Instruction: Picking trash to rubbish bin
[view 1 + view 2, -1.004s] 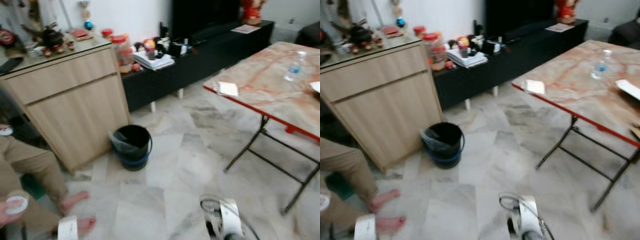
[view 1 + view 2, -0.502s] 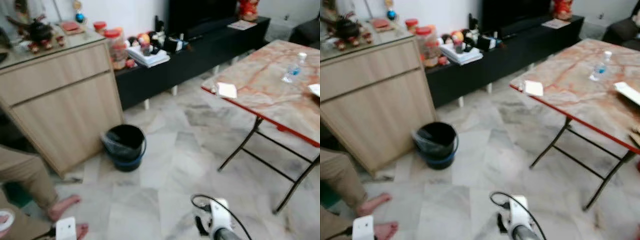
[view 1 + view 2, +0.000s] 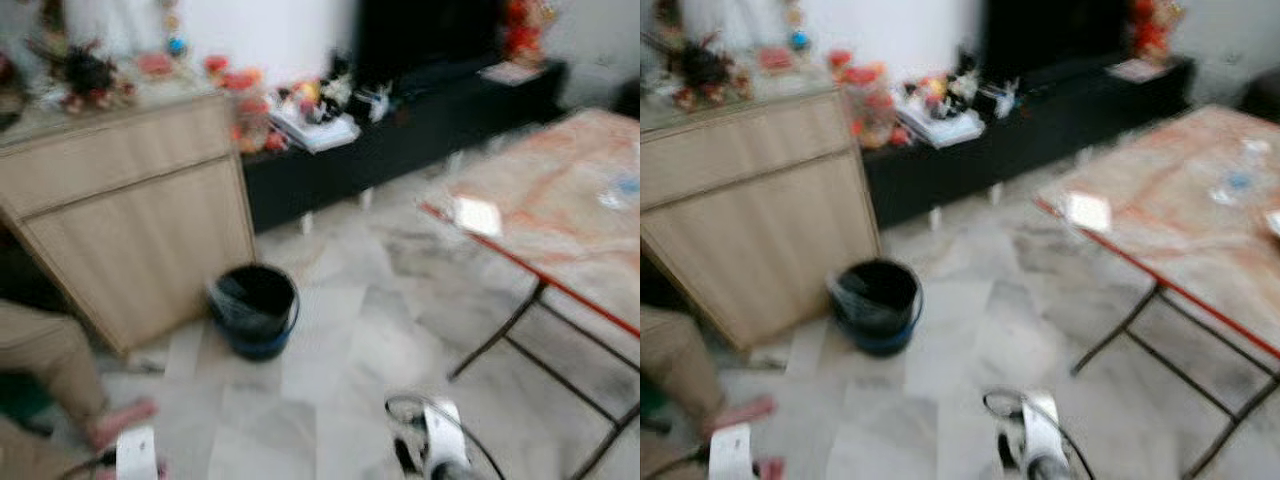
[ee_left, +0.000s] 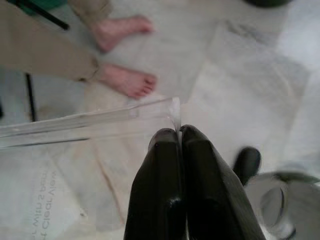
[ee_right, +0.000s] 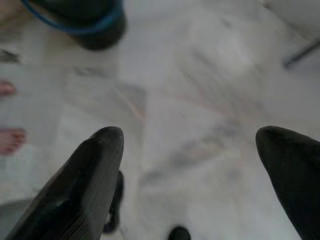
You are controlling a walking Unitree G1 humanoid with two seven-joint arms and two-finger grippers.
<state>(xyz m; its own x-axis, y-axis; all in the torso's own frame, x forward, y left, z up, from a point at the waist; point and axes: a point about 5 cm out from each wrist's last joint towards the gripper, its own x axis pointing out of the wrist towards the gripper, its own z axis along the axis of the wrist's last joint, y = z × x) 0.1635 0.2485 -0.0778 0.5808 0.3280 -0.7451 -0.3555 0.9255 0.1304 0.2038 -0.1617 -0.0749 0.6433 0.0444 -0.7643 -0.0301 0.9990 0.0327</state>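
The rubbish bin is a black bucket with a blue band and a dark liner. It stands on the marble floor by the corner of a wooden cabinet, ahead and to my left. In the left wrist view my left gripper is shut on the edge of a clear plastic wrapper, which sticks out sideways above the floor. My right gripper is open over bare tiles with nothing between its fingers, and the bin's rim lies just beyond it.
A person sits at my left, a trouser leg and bare feet close to my left arm. The wooden cabinet and a low black bench line the wall. A folding table with thin legs stands on the right.
The whole picture has shifted and blurred, so the camera is moving. The bin sits slightly lower in view. Both arms hang low as before.
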